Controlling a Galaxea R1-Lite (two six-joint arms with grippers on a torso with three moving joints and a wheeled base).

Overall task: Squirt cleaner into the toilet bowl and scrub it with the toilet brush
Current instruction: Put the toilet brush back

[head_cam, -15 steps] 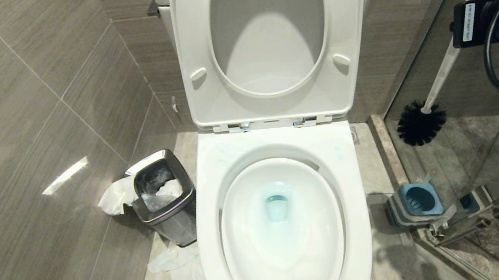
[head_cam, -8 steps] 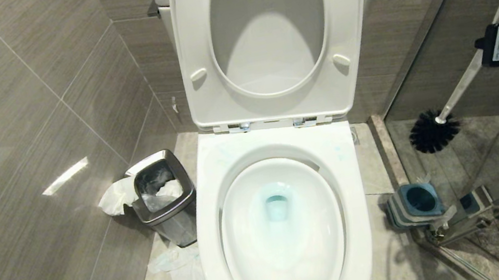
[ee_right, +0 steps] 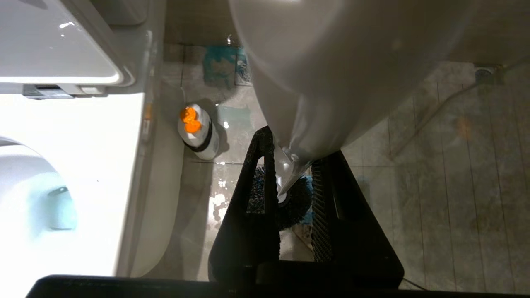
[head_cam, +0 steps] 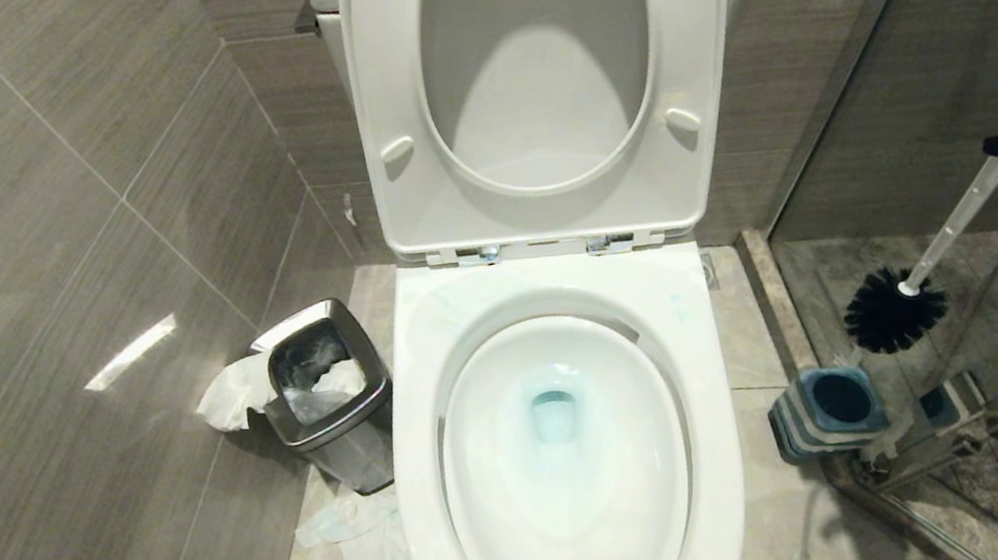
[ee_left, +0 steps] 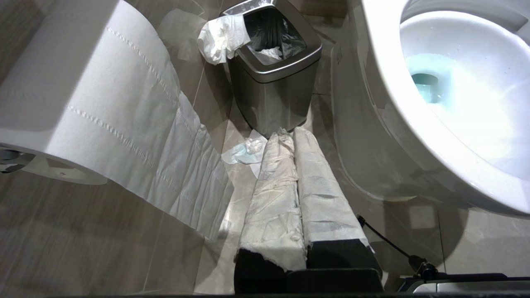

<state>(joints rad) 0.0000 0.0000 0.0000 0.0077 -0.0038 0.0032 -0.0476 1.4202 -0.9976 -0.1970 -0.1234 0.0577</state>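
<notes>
Left tool: clenched on nothing, parked near the waste bin.
Toilet bowl: one; cleaner is pooled at its centre.
Holder: one, at the bowl's 3 o'clock.
Toilet brush: one, grasped by the right tool, just above the holder.
Risk: the holder may be tipped if the bristles are lowered off-centre.

The toilet bowl was glossy white, its water tinted pale turquoise by the cleaner. The toilet brush had black bristles and a white handle; its holder was blue with grey ribs. The bin was brushed steel
</notes>
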